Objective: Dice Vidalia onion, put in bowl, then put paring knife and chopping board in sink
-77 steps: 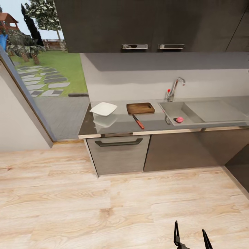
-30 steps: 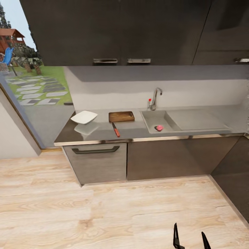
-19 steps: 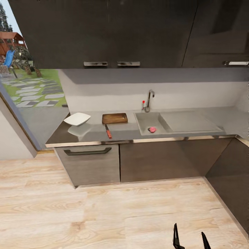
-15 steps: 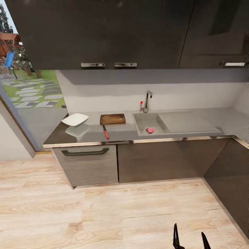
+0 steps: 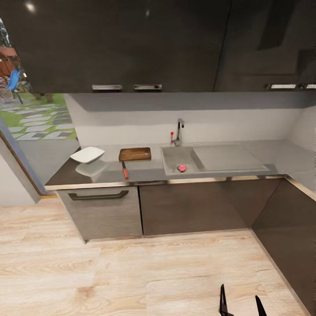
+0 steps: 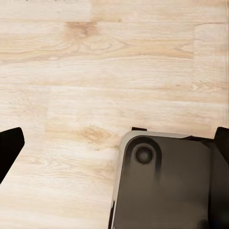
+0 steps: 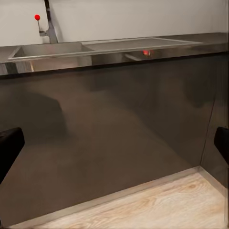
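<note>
The pinkish Vidalia onion (image 5: 181, 168) lies in the steel sink (image 5: 172, 154), beneath the chrome tap (image 5: 179, 130). Left of the sink, on the dark countertop (image 5: 149, 174), the brown chopping board (image 5: 134, 154) lies flat. The paring knife (image 5: 124, 170) with its red handle rests in front of the board. The white bowl (image 5: 87, 154) stands at the counter's left end. My right gripper (image 5: 241, 303) is open low over the floor, far from the counter; its wrist view faces the cabinet fronts and the sink rim (image 7: 52, 52). My left gripper (image 6: 114, 148) is open above the floor.
Dark wall cabinets (image 5: 131, 44) hang over the counter. A second run of dark cabinets (image 5: 294, 228) turns the corner at the right. A glass opening onto a garden (image 5: 30, 127) lies to the left. Wooden floor (image 5: 131, 272) stretches between me and the counter. Part of my base (image 6: 162, 186) shows below the left gripper.
The whole head view has shifted: the counter now sits further left and farther off, so the camera moved. The things on the counter and both grippers keep their places.
</note>
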